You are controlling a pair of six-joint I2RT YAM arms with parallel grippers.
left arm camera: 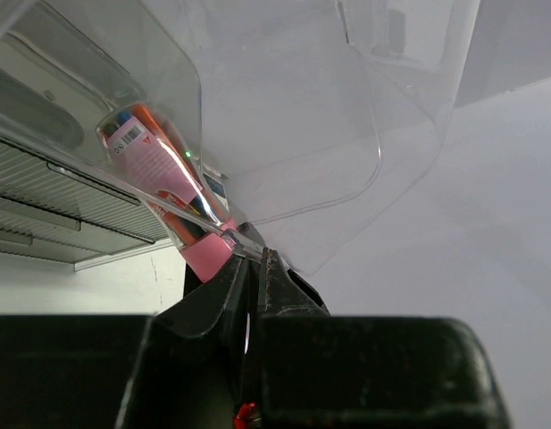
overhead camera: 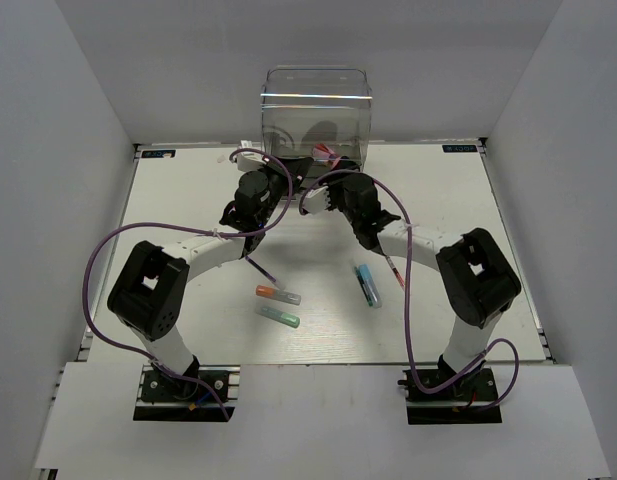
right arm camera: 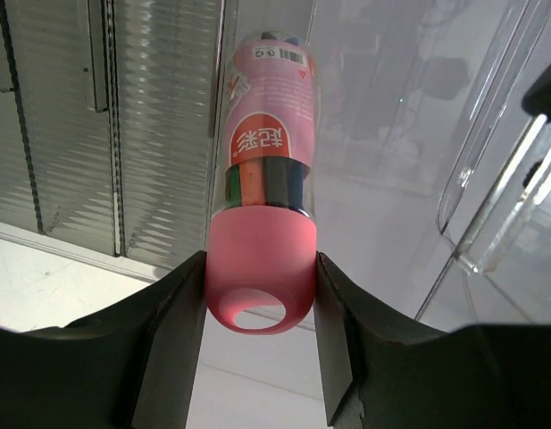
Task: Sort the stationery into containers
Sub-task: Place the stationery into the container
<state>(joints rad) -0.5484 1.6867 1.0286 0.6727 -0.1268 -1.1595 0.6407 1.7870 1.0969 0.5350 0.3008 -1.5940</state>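
The clear organiser (overhead camera: 316, 115) stands at the table's far edge. My right gripper (right arm camera: 260, 273) is shut on the pink cap of the pink stubby cylinder (right arm camera: 262, 206) and holds it with its far end inside the organiser's front (right arm camera: 159, 134). It shows at the organiser's base in the top view (overhead camera: 324, 153). My left gripper (left arm camera: 255, 259) is shut, its tips pinching the edge of a clear drawer (left arm camera: 284, 134) beside the cylinder (left arm camera: 159, 170). On the table lie a dark pen (overhead camera: 260, 268), an orange-tipped marker (overhead camera: 277, 294), a green-tipped marker (overhead camera: 277, 316), a light-blue marker (overhead camera: 367, 285) and a red pen (overhead camera: 394, 270).
White walls enclose the table on three sides. Purple cables (overhead camera: 103, 260) loop off both arms. Both wrists crowd together just in front of the organiser.
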